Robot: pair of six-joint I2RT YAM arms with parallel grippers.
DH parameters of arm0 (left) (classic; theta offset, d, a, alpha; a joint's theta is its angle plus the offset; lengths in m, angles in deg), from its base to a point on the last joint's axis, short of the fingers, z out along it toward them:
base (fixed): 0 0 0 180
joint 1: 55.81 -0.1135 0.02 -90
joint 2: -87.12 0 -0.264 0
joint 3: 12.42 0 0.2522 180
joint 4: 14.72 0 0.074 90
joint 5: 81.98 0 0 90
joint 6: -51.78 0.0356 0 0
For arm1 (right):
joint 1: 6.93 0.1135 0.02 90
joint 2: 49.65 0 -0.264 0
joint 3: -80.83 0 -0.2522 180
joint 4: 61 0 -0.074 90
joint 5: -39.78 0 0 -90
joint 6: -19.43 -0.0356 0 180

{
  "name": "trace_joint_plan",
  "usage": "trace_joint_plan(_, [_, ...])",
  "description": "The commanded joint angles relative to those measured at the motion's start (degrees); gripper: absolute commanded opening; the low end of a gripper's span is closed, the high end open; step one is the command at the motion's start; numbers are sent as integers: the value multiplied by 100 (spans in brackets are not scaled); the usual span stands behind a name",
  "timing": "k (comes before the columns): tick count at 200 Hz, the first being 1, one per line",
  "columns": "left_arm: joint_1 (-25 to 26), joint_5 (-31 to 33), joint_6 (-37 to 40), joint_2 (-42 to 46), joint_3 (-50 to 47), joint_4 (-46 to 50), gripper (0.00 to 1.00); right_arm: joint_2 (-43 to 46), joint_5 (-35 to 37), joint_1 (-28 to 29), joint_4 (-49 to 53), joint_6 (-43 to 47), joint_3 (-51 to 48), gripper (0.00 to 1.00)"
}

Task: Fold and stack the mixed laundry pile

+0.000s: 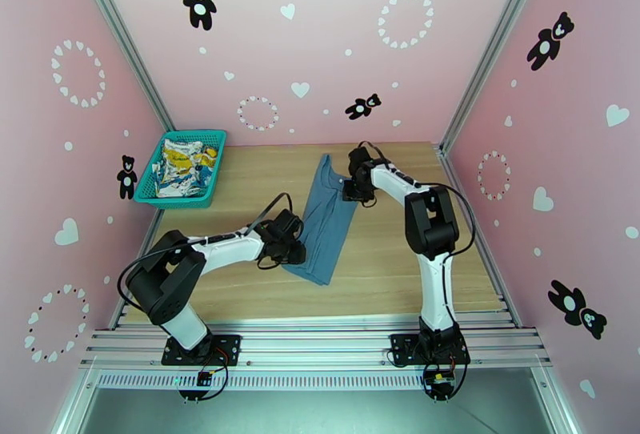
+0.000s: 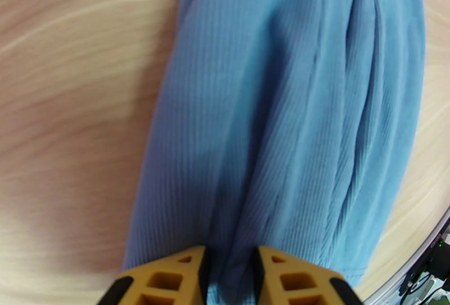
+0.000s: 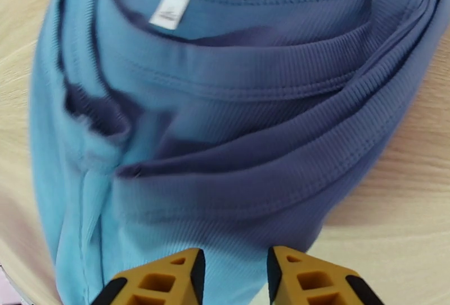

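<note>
Left pincer (image 2: 230, 261) pinches and right pincer (image 3: 235, 264) is open above the limp, light tank top (image 1: 326, 223) stretching ahead; its seamed edges should grip best.

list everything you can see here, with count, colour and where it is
tank top: one, dusty blue, mid-table, running between the two grippers
printed cloth: one, white with yellow and blue, inside the basket
mesh basket: one, teal, far left corner of the table
table: one, light wood, under everything
walls: three, pink with bear and heart decals, around the table
left gripper: one, yellow fingers, closed on the tank top's near end
right gripper: one, yellow fingers, open over its far part
</note>
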Motion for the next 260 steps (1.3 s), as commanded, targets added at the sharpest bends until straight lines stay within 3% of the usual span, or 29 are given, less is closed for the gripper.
trace_joint_plan(1, [500,-291,-579,-32,-198,-182,29,-320,280,-54,99,132,283,35])
trace_joint_plan(39, [1177,-153,-1150,195,-145,-233,29,-127,513,-77,393,412,401,35])
trace_joint_plan(62, [1244,134,-1239,513,-86,-77,32,305,513,-151,327,518,378,35])
trace_joint_plan(89, [1010,418,-909,722,174,347,35,332,558,-367,253,618,788,35])
trace_joint_plan(151, [153,288,-338,680,189,275,35,-1080,764,-536,481,485,2712,34])
trace_joint_plan(192, [102,163,-331,532,-1,29,35,-1741,980,-527,500,376,3494,34])
trace_joint_plan(260, [106,155,-371,407,-113,-94,35,-2323,963,-446,426,207,3992,28])
